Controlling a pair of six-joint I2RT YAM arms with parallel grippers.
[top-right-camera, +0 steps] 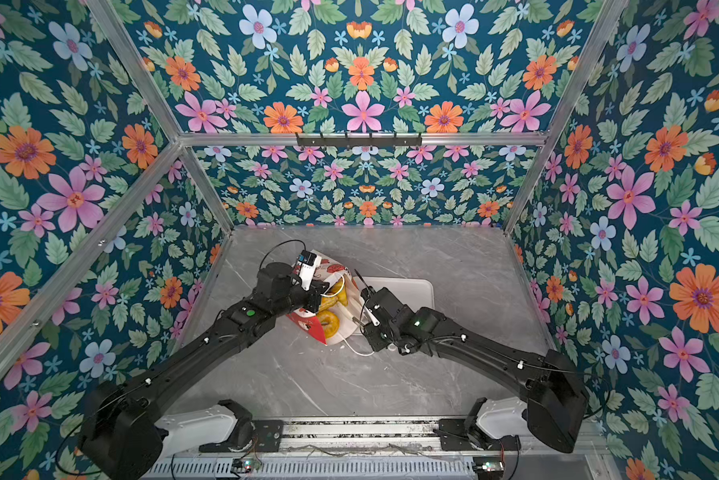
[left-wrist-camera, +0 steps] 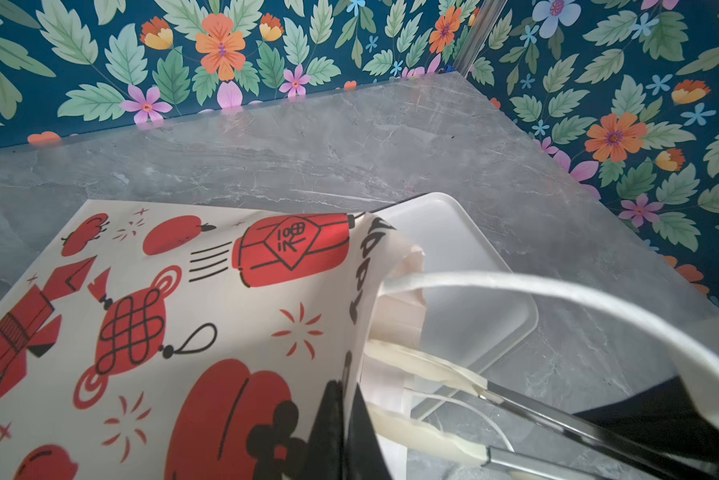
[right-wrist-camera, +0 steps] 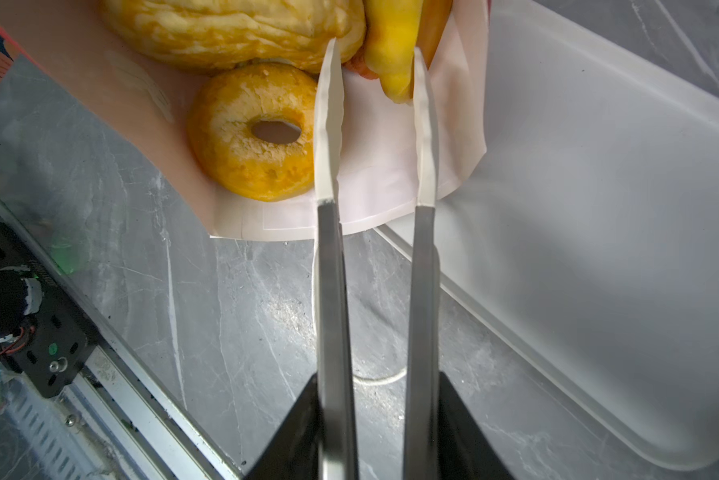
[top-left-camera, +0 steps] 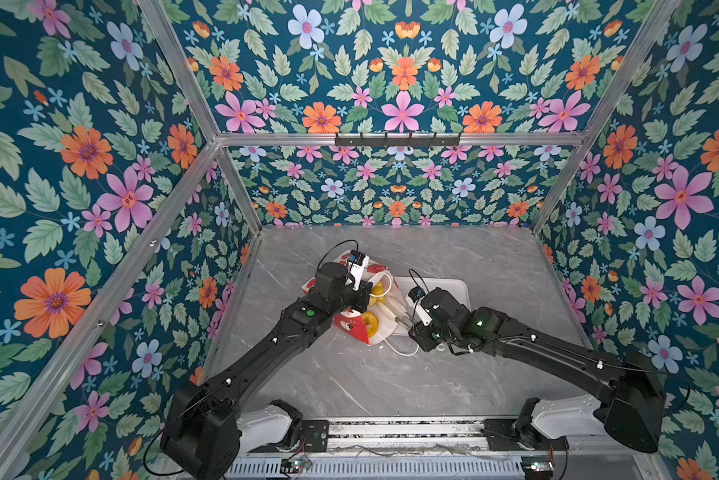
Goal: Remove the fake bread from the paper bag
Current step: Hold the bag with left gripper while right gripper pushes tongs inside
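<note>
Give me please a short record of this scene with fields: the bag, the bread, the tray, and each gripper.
paper bag: lying on its side on the table, mouth toward the tray
fake bread: in the bag's mouth, none taken out yet; ring cake, flaky loaf and yellow pastry visible
tray: white, beside the bag's mouth, no bread on its visible part
left gripper: shut on the bag's upper rim
right gripper: open, tips in the bag's mouth, either side of the yellow pastry

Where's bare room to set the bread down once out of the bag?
Free: flat white rectangular tray, bare, beside the red-and-white paper bag; grey marble table nearer the camera. Crowded: bag mouth, with golden toy pastries and right gripper.
</note>
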